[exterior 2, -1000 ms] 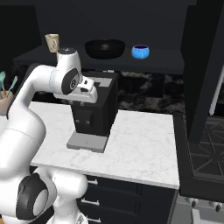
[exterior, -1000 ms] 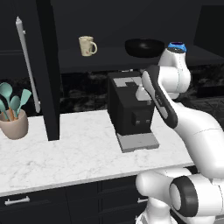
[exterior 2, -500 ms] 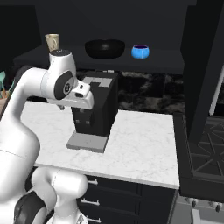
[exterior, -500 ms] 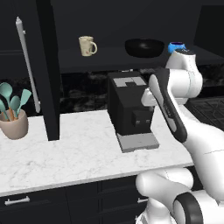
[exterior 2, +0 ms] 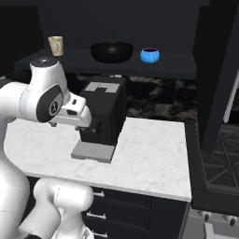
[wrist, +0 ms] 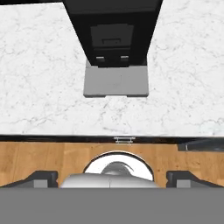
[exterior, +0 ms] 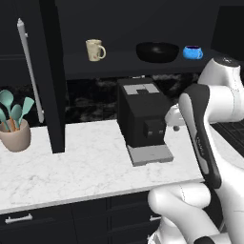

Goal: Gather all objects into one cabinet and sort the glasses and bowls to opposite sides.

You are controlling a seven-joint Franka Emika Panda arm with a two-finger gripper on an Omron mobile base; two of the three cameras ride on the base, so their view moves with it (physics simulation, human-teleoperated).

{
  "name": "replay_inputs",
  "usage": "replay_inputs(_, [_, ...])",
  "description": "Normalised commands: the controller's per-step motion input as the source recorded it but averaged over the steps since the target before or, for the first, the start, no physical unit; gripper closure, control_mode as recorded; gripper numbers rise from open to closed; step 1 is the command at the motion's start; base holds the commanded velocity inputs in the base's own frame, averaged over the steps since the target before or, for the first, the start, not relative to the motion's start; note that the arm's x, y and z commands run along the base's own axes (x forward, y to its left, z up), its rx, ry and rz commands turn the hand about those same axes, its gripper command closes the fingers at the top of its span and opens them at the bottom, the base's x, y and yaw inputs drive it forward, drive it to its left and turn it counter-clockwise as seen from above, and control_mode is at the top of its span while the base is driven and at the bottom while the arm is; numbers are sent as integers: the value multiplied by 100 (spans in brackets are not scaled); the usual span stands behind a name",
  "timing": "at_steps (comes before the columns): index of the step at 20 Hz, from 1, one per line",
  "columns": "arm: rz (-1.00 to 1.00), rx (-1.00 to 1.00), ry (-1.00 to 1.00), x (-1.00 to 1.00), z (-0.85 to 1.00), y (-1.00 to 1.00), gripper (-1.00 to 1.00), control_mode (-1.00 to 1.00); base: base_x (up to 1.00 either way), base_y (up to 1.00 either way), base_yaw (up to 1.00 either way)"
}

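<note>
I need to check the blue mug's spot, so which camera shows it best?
The right base view: the blue mug stands unobstructed on the shelf, right of the black bowl. The left base view shows it smaller, near the arm. The hand view looks down at the counter instead.

The desk (exterior: 86, 167) is showing polished white marble; the black bowl (exterior: 157, 51) is gleaming glossy; the floor (wrist: 52, 155) is looking wooden.

I count two mugs, cream (exterior: 95, 49) and blue (exterior: 192, 52), one bowl (exterior: 157, 51), one coffee machine (exterior: 141, 119), one utensil pot (exterior: 15, 136).
</note>
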Motion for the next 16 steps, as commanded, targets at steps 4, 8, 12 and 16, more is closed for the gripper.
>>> replay_inputs(4, [0,0,-2,-47,50,0,-100,-100,0,0,0])
replay_inputs(8, [0,0,0,-34,48,-2,-100,-100,0,0,0])
replay_inputs(12, [0,0,-4,-24,28,-1,-100,-100,0,0,0])
replay_inputs(16, [0,0,-10,-42,11,0,-100,-100,0,0,0])
